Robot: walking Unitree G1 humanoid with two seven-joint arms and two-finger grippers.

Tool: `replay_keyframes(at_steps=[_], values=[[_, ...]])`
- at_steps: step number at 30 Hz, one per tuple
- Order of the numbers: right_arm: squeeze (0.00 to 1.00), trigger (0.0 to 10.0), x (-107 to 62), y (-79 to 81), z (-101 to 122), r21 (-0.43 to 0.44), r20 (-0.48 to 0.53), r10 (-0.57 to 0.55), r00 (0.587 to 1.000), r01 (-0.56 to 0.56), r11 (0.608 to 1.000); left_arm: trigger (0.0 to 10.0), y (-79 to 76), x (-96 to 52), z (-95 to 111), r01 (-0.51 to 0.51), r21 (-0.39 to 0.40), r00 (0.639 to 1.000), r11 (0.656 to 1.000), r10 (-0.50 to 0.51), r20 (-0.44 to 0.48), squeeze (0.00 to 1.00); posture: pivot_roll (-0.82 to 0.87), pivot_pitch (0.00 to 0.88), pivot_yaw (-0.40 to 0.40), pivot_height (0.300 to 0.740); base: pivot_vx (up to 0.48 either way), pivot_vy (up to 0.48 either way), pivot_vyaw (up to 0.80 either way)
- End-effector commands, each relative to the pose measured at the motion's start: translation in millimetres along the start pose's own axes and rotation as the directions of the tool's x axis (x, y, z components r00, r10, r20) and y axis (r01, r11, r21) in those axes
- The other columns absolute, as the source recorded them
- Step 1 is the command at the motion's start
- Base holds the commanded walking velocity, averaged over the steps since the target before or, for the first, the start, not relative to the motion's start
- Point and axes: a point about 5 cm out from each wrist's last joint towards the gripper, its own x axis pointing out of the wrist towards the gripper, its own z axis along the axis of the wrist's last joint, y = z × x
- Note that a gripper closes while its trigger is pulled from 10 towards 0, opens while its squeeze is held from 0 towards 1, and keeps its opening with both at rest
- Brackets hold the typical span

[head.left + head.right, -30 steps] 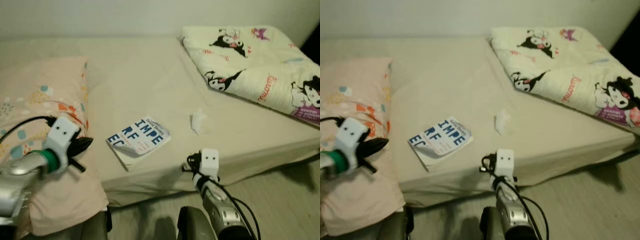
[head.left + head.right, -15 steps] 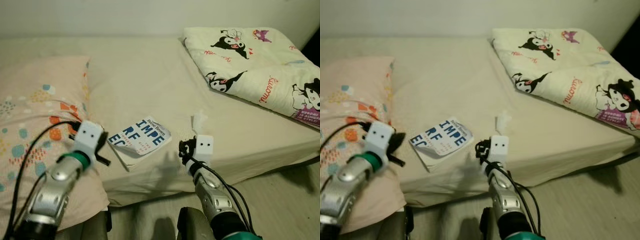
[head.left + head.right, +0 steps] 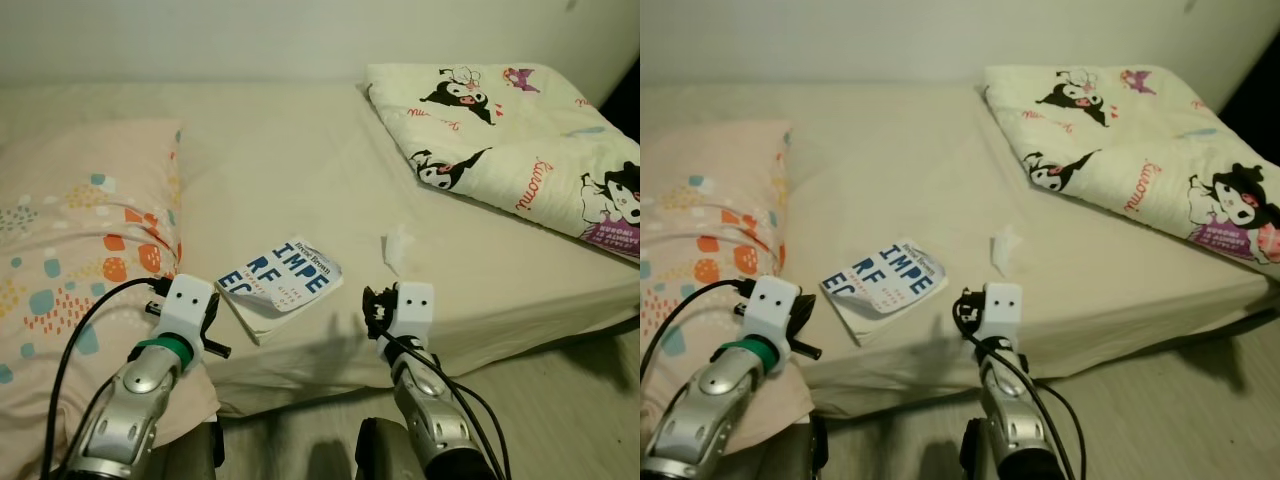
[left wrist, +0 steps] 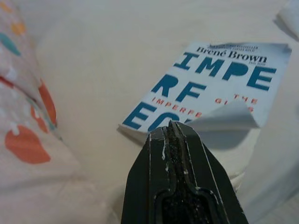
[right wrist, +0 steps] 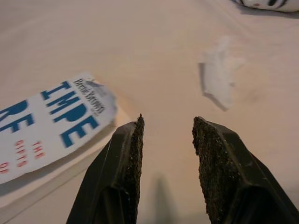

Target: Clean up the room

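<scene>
So the book (image 3: 278,284) is a white paperback with big blue letters, cover corner curling up, lying on the beige bed (image 3: 290,160) between the patterned pillow (image 3: 70,230) and a crumpled tissue (image 3: 397,245). Left gripper (image 4: 172,127) is clenched with nothing in it, right by the book's near edge. Right gripper (image 5: 166,128) is spread apart, empty, between book and tissue.

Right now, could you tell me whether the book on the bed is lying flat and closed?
Closed, lying flat, face up; the book shows its cover, one corner curling up.
</scene>
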Motion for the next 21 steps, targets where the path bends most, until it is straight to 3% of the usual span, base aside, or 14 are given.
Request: replay_keyframes(at_steps=[1,5,13,21], values=[[0.00,10.0,-1.4,-6.4,-7.4,0.019,-0.040,-0.034,0.999,0.034,0.999,10.0,1.9,-0.7,-9.0,-0.045,-0.001,0.998,0.999,0.045,-0.033,0.00,0.16,0.000,-0.046,0.621,0.000,0.000,0.00],[0.00,10.0,-1.4,-10.5,-9.0,0.017,-0.050,-0.056,0.997,0.057,0.998,10.0,8.1,3.1,-8.8,-0.104,0.002,0.994,0.995,0.104,-0.042,0.00,0.16,0.000,-0.025,0.636,0.000,0.000,0.00],[0.00,10.0,-3.4,-18.9,-9.9,0.020,-0.046,-0.113,0.993,0.114,0.993,10.0,9.3,8.6,-4.1,-0.073,-0.009,0.997,0.997,0.073,-0.038,0.00,0.16,0.000,0.022,0.656,0.000,0.000,0.00],[0.00,10.0,-3.5,-19.1,-12.6,-0.004,-0.055,-0.110,0.992,0.110,0.994,10.0,9.5,12.5,-0.7,-0.084,-0.015,0.996,0.996,0.083,-0.012,0.00,0.16,0.000,0.016,0.681,0.000,0.000,0.00]])
